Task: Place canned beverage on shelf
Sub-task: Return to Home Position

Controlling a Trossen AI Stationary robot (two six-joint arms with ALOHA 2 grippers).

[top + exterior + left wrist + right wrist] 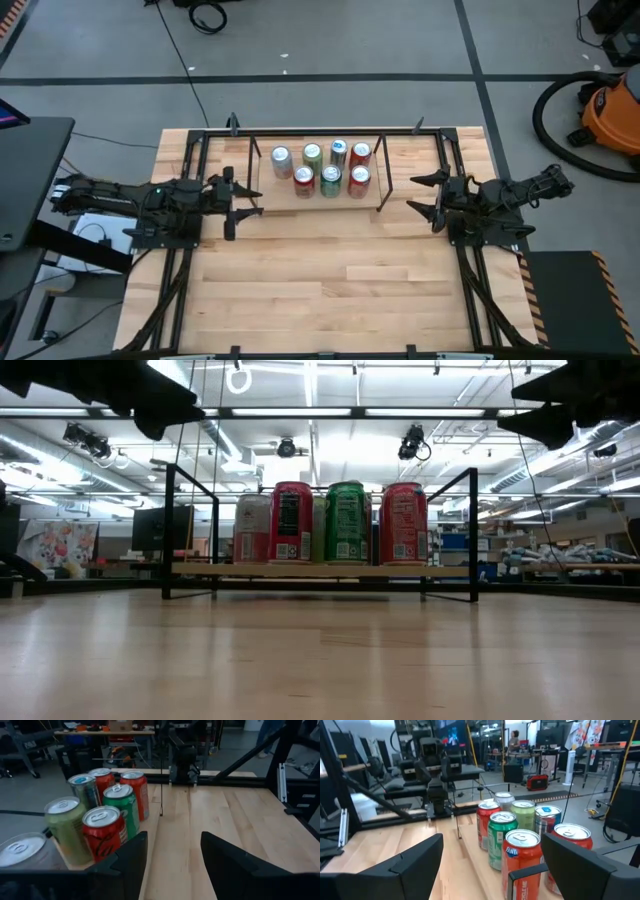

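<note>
The shelf (380,190), a low black-rod rack with a light wood deck, stands at the table's far middle. Several cans stand upright on its deck in two rows: silver (282,160), green (312,155), blue-topped (338,152) and red (360,154) behind, red (304,181), green (330,180) and red (358,181) in front. My left gripper (246,201) is open and empty just left of the shelf. My right gripper (424,194) is open and empty just right of it. The cans also show in the low view (346,522) and in both wrist views (102,827) (522,855).
A larger black frame (190,170) edges the table on the left, right and far sides. Bare wood tabletop (330,290) lies in front of the shelf toward the near edge. An orange vacuum (610,110) stands on the floor beyond the table's right.
</note>
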